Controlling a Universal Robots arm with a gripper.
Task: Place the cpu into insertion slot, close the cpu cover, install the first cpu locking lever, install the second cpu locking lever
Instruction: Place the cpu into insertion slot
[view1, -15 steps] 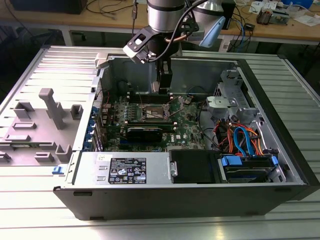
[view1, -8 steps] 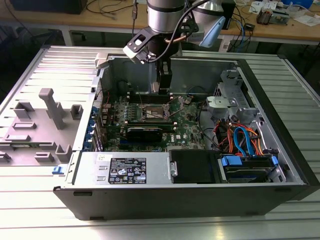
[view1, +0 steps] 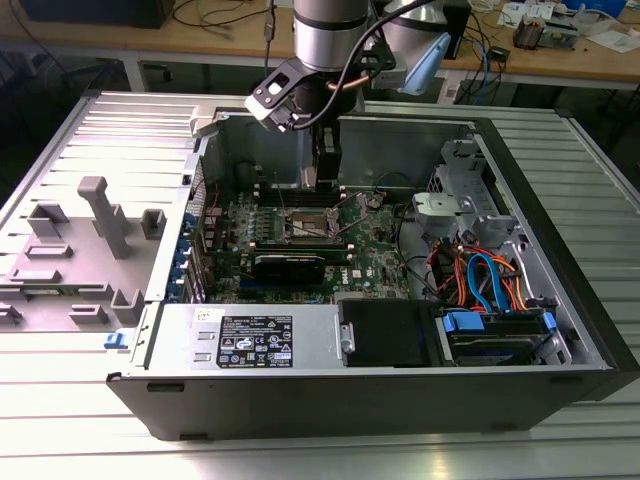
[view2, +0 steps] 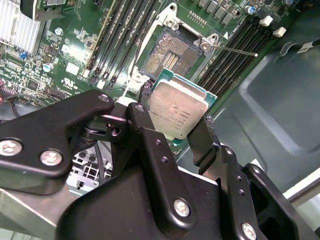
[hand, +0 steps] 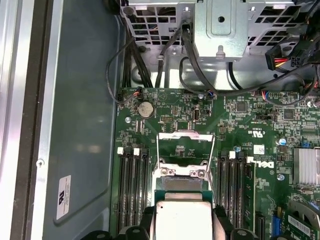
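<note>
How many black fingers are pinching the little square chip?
2. The first finger presses one edge of the cpu, the second finger presses the opposite edge. The chip may hide part of the gripper, but I see no third.

Cpu (view2: 179, 107): dull grey-tan top, teal-green border. Gripper (view2: 174, 116): matt black (screw heads silver). Circuit board (hand: 240, 125): green, speckled with fine pale markings. Insertion slot (view2: 172, 54): dark centre, silver rim. Memory slots (hand: 132, 185): black, white end clips. Cables (view1: 482, 273): orange and blue. Heat sink (hand: 306, 166): silver, finely ribbed. Table (view1: 60, 420): pale grey, lengthwise ribs.
</note>
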